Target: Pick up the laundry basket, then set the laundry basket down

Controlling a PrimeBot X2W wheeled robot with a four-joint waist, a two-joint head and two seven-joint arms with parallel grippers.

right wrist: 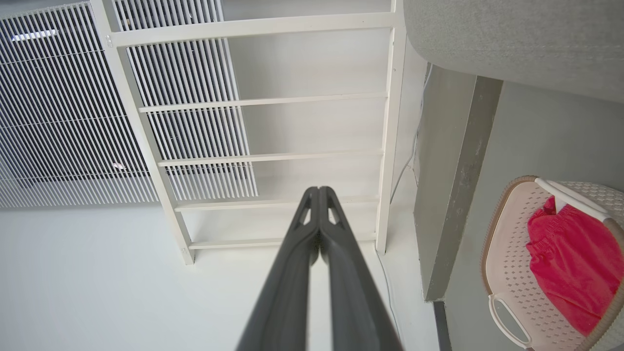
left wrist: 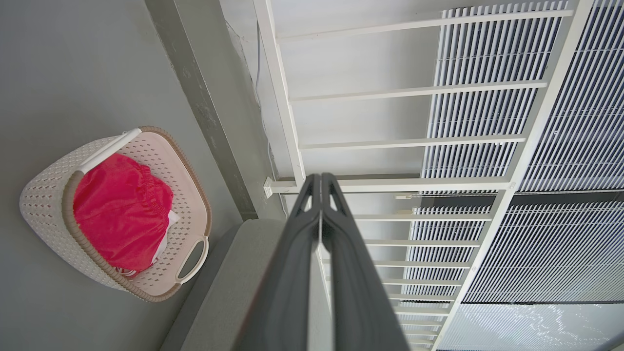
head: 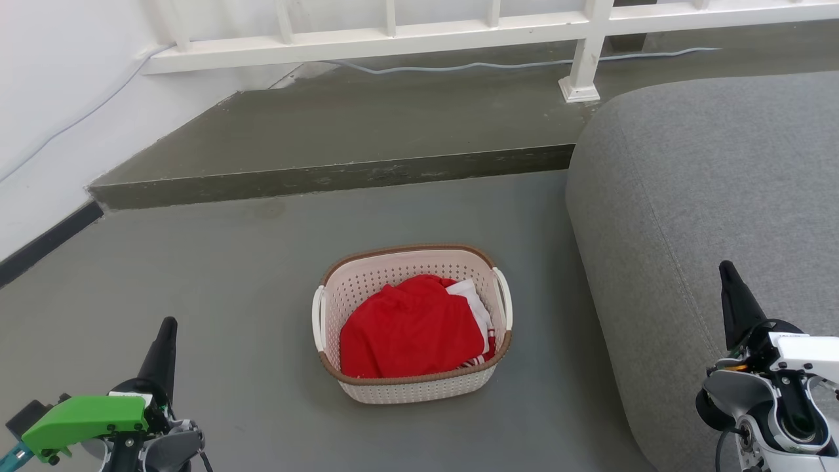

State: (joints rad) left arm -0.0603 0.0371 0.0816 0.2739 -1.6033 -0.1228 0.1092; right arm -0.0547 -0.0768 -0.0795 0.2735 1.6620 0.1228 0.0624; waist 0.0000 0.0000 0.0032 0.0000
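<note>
Head view: a small cream-white perforated plastic laundry basket (head: 413,391) with a brown woven-look rim stands on the grey floor (head: 229,295), midway between the two arms and just beside the grey fabric sofa (head: 708,196). A crumpled red garment (head: 409,328) lies inside. The left gripper (head: 167,328) and right gripper (head: 727,275) hang well apart from the basket and hold nothing. Judgement: light load, stiff shell, smooth plastic. Take hold at the two white side handles (head: 503,298), one per gripper, to prevent tilt.

Left wrist view: the left gripper (left wrist: 319,179) has its fingers pressed together, a detail the head view leaves unclear. One handle (left wrist: 192,261) appears as an open loop.

Right wrist view: the right gripper (right wrist: 319,190) likewise has its fingers pressed together. The basket (right wrist: 507,263) sits at lower right of frame.
</note>
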